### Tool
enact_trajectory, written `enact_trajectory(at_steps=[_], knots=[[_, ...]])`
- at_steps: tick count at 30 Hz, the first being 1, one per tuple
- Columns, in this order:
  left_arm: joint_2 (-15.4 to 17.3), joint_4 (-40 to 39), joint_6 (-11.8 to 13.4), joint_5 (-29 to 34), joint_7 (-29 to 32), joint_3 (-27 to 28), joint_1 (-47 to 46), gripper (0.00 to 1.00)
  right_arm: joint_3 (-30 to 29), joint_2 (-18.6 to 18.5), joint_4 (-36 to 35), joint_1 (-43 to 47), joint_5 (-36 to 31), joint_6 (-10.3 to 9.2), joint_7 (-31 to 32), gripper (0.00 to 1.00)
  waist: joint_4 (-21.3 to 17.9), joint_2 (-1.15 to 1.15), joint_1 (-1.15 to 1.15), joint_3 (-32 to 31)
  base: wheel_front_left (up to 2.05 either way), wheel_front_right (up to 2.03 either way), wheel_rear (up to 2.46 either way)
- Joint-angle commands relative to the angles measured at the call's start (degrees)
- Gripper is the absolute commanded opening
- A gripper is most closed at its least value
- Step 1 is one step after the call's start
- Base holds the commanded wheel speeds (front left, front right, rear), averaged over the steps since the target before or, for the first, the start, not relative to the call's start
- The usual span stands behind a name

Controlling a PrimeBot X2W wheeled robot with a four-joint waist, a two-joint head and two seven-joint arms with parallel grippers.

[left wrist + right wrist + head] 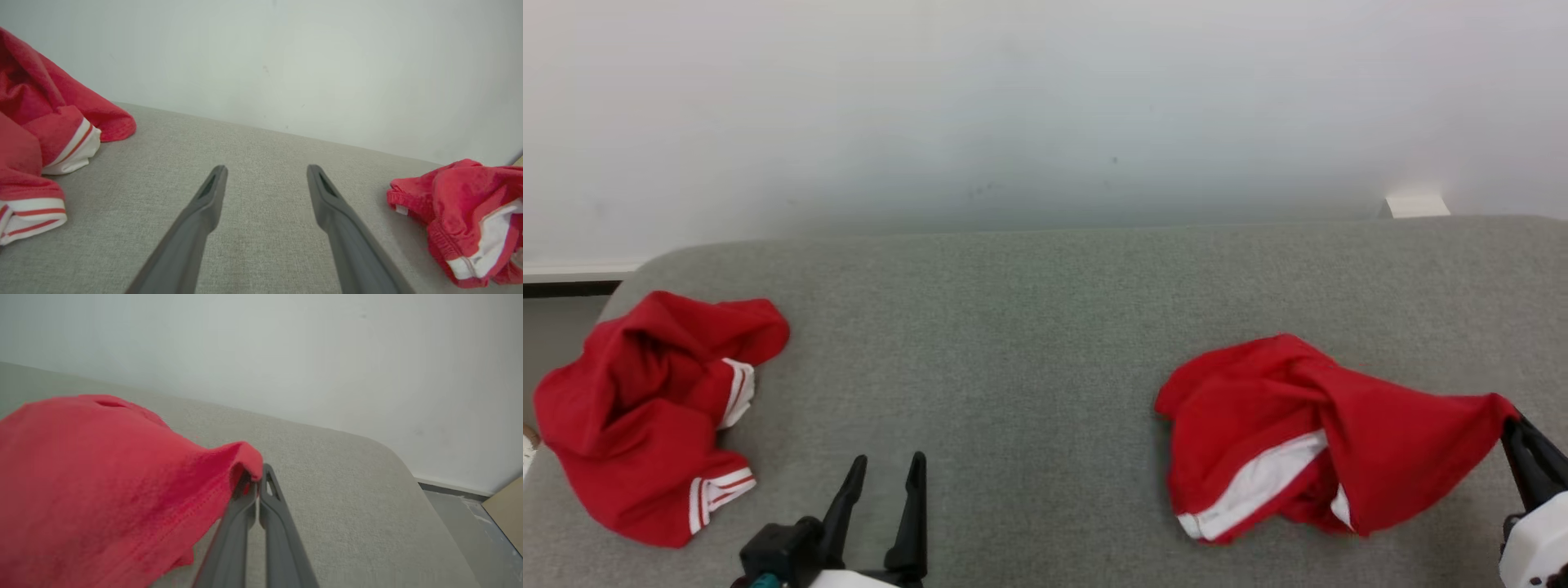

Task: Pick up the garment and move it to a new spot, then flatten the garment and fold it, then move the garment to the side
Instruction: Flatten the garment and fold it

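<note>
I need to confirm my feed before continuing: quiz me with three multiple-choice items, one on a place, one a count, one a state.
1. The left gripper is over: A bare cushion; B a garment; C the floor.
2. Red garments on the cushion: A one; B two; C three.
3. The right gripper is: A open; B shut, empty; C shut on the right garment.
Answers: A, bare fabric lies between its open fingers; B, one at each end; C, red cloth is pinched between its closed fingers.

A grey fabric cushion [1045, 327] lies before a plain white wall [1013, 106].
</note>
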Motion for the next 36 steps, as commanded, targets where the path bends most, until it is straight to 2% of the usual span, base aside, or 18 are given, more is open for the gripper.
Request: enact_trajectory(at_steps=[1, 6, 7, 8, 9, 14, 19, 22, 29, 32, 36], knots=[[0.22, 0.24, -0.25, 1.05, -0.03, 0.17, -0.45, 1.0, -0.64, 0.06, -0.4, 1.24, 0.58, -0.13, 0.65, 0.0, -1.42, 0.0, 0.0, 1.33, 0.0, 0.0, 0.0], [0.21, 0.52, -0.82, 1.49, -0.03, 0.45, -1.73, 1.0, -2.44, 0.29, -0.11, 4.04, 3.62, -0.13, 3.91, 0.0, -2.51, 0.0, 0.0, 3.53, 0.0, 0.0, 0.0], [0.22, 0.68, -0.91, 1.47, -0.03, 0.36, -1.98, 1.0, -2.48, -0.07, 0.67, 4.03, 4.14, -0.13, 4.36, 0.23, -2.59, 0.0, 0.0, 3.94, 0.0, 0.0, 0.0], [0.22, 0.86, -0.99, 1.43, -0.03, 0.23, -2.28, 1.0, -2.36, -0.28, 1.41, 3.88, 4.37, -0.13, 4.6, 0.41, -2.62, 0.0, 0.0, 4.25, 0.0, 0.0, 0.0], [0.21, 1.05, -1.12, 1.28, -0.03, -0.04, -2.6, 1.0, -2.22, -0.46, 2.49, 3.47, 4.86, -0.13, 4.83, 1.0, -2.6, 0.0, 0.0, 4.43, 0.0, 0.0, 0.0], [0.22, 2.12, -1.33, 0.26, -0.03, -1.07, -3.0, 1.0, -3.01, -0.07, 4.98, 2.03, 5.36, -0.13, 3.86, 1.0, -2.52, 0.0, 0.0, 3.61, 0.0, 0.0, 0.0], [0.22, 1.45, -1.56, 1.53, -0.03, -2.11, -3.35, 1.0, -8.07, 0.54, 3.85, 2.07, 3.6, -0.13, 1.17, 1.0, -2.02, 0.0, 0.0, 1.53, 0.0, 0.0, 0.0], [0.21, 0.52, -1.66, 1.41, -0.03, -2.88, -3.37, 1.0, -11.18, 2.6, 0.23, 3.05, 1.7, -0.13, -0.54, 1.0, -1.58, 0.0, 0.0, 0.53, 0.0, 0.0, 0.0], [0.22, -0.87, -1.52, 0.62, -0.03, -5.47, -3.53, 1.0, -12.95, 9.54, -9.27, 6.53, -2.51, -0.13, -3.34, 1.0, -1.5, 0.0, 0.0, -0.39, 0.0, 0.0, 0.0], [0.2, 0.07, -2.55, -1.09, -0.03, -7.35, -3.46, 1.0, -12.73, 11.43, -11.69, 7.48, -2.66, -0.13, -4.81, 1.0, -2.17, 0.0, 0.0, -0.42, 0.0, 0.0, 0.0], [0.24, 3.48, -4.53, -1.9, 2.92, -12.69, -5.12, 1.0, -12.32, 12.88, -12.54, 8.08, -2.16, -0.13, -6.46, 1.0, -3.52, 0.0, 0.0, 0.03, 0.0, 0.0, 0.0]])
